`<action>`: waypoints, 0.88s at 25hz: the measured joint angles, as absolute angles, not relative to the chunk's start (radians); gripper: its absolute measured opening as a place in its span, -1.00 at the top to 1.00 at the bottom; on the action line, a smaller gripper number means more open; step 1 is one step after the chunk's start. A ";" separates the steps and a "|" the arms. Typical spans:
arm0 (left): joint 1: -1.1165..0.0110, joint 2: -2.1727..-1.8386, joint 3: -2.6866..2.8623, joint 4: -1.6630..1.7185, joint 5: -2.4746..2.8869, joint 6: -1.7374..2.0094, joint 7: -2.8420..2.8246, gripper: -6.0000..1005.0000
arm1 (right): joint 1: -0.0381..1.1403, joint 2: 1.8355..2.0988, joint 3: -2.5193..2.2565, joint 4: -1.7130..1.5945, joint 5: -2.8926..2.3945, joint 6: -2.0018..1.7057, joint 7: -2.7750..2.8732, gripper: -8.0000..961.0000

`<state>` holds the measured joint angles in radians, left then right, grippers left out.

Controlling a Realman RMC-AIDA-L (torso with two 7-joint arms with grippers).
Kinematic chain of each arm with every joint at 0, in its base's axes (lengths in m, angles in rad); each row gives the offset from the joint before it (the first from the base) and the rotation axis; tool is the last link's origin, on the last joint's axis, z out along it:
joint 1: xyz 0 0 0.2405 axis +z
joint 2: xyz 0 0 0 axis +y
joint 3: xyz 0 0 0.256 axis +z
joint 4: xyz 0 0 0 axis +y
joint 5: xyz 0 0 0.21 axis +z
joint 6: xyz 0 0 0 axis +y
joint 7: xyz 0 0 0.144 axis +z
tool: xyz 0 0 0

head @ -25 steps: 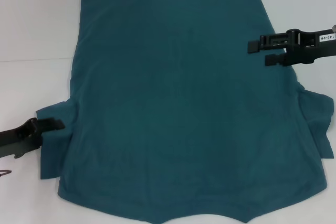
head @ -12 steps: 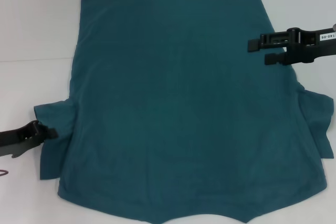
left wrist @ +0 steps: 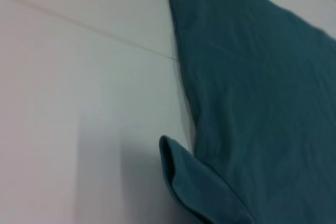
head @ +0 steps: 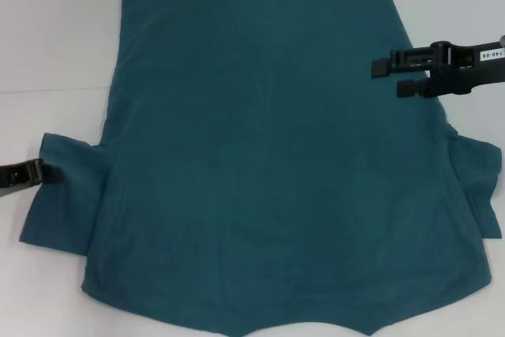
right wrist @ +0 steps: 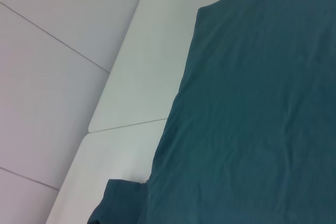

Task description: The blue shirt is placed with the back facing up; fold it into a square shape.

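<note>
Two grippers flank the blue shirt (head: 268,163), which lies spread flat on the white table (head: 55,45) with its plain back up and fills most of the head view. Its straight hem runs along the far side, and the notched neckline sits at the near edge, closest to the robot.

At the shirt's left side, the left gripper (head: 35,171) reaches in from the edge of the view and its fingers are pinched together on the outer edge of the left sleeve (head: 63,203). That sleeve is drawn out sideways from the shirt body and is held up off the table at its outer edge, well clear of the side seam. In the left wrist view the sleeve's rolled edge (left wrist: 181,182) curls up just beside the shirt's side, with bare table beyond it.

Over the shirt's right edge, nearer the hem than the sleeve, the right gripper (head: 394,76) hovers with its two fingers spread apart, one above the other, holding nothing. The right sleeve (head: 477,187) lies bunched and folded against the shirt's right side, toward the neckline end from that gripper. A thin seam in the table (head: 47,91) meets the shirt's left edge.
</note>
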<state>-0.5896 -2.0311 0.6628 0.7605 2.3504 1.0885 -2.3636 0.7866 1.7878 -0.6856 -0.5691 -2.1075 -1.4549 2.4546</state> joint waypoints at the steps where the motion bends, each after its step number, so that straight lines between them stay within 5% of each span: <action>1: -0.599 -2.029 0.668 0.767 2.371 1.084 -2.366 0.98 | 0.786 1.788 -0.686 -0.569 -2.107 -1.456 2.455 -0.93; 22: -0.731 -2.006 0.754 0.861 2.608 1.271 -2.671 0.91 | 0.789 1.790 -0.686 -0.569 -2.106 -1.461 2.455 -0.93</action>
